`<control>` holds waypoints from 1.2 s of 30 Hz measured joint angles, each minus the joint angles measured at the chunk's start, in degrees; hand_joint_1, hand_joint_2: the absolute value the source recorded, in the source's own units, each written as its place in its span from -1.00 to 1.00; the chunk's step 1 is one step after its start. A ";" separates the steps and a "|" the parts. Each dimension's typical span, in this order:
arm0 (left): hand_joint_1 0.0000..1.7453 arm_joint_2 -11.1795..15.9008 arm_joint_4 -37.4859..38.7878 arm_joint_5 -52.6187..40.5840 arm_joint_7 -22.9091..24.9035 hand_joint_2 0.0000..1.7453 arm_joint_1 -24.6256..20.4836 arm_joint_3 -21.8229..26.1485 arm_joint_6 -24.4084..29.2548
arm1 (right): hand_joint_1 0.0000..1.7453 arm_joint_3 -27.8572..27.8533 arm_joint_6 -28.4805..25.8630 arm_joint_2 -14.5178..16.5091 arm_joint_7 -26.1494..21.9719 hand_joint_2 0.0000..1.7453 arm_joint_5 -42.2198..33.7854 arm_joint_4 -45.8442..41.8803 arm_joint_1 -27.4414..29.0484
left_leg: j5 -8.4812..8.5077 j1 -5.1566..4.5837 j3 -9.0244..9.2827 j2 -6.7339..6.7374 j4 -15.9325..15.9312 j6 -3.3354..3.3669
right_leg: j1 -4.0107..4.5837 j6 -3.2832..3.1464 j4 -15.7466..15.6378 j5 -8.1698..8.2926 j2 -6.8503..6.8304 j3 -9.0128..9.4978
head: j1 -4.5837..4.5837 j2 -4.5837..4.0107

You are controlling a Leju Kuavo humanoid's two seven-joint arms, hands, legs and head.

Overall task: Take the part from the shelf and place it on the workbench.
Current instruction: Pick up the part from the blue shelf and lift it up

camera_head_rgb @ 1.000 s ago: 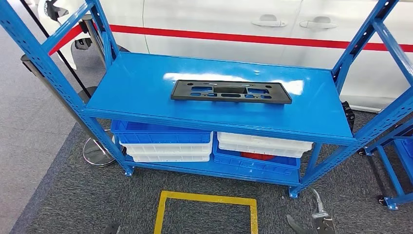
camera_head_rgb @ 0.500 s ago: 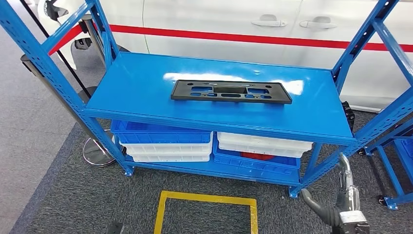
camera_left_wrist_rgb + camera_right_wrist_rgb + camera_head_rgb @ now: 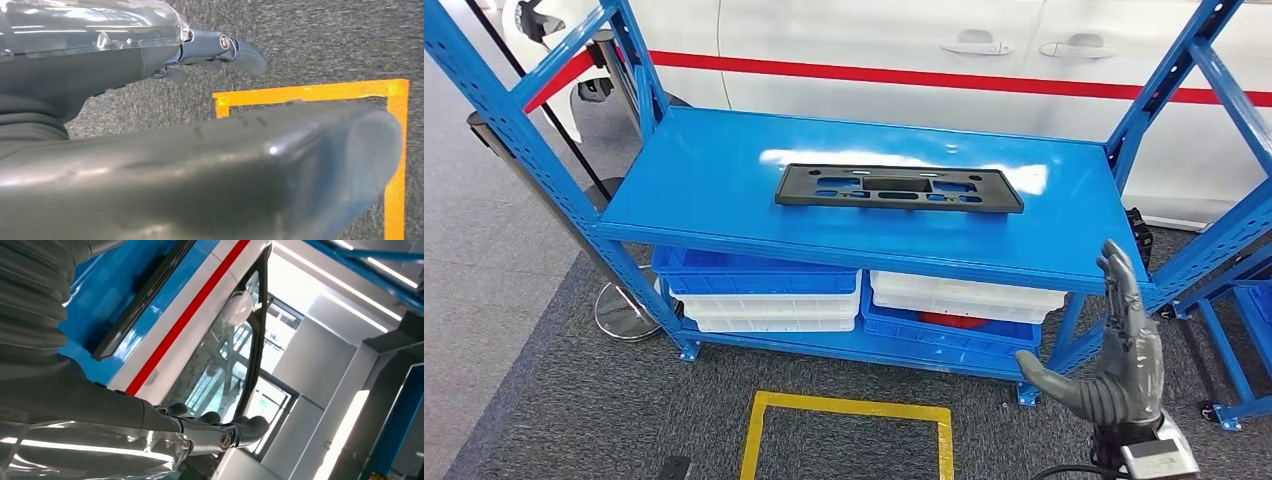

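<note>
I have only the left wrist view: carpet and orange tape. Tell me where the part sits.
Observer: The black part lies flat near the middle of the blue shelf's top deck, untouched.
Operator: Report the right hand.
Observer: The right hand is raised in front of the shelf's right end, fingers apart, holding nothing, and apart from the part.
Operator: Say what is behind the shelf.
Observer: A white car with a red stripe stands right behind it.
Operator: Give me the lower level.
Observer: Blue and white bins are stacked under the top deck.
</note>
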 joint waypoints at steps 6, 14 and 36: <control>-1.00 -0.18 0.00 -0.95 -1.09 -1.00 -0.09 -0.19 -0.32 | -1.00 7.09 -1.75 3.21 3.28 1.00 5.76 4.84 -6.09 | 0.20 -0.26 -0.26 -0.02 0.00 0.47 | -0.25 0.51 -0.25 0.31 -0.03 -0.07 | 0.00 0.00; -1.00 -0.75 0.00 -1.31 -1.44 -1.00 -0.15 -0.82 -1.36 | -1.00 14.75 -3.14 8.68 8.31 1.00 13.08 14.39 -12.79 | 1.31 0.03 0.02 -0.14 -1.28 1.74 | 0.03 0.30 16.04 -5.27 -0.08 -9.38 | 0.00 0.00; -1.00 -1.75 0.50 -2.78 -4.38 -1.00 -0.50 -1.06 -5.41 | -1.00 29.04 -6.87 27.27 18.13 1.00 30.86 45.60 -30.47 | 2.79 2.97 -4.01 0.23 0.42 -3.89 | -0.92 0.99 -0.13 1.41 -0.19 -1.97 | -0.10 0.01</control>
